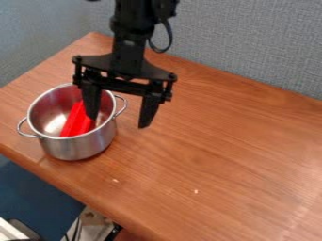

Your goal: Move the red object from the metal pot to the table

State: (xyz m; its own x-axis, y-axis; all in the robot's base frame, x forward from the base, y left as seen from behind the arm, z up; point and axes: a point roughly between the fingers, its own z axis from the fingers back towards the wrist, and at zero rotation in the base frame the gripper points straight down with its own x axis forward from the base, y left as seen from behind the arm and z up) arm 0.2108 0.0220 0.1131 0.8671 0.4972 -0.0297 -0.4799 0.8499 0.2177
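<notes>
The metal pot (56, 143) stands on the table (233, 141) near its left edge. Inside it the red object (81, 120) leans tilted against the inner wall. My gripper (122, 106) hangs over the pot's right rim with its jaws spread wide and open. One dark finger (93, 102) points down just above the red object, the other one (150, 108) is outside the pot over the wood. Nothing is held between them.
A blue-grey wall runs behind the table. The tabletop's rounded front edge runs diagonally from the left side down to the bottom middle, with the floor below it. Wood stretches to the right of the pot.
</notes>
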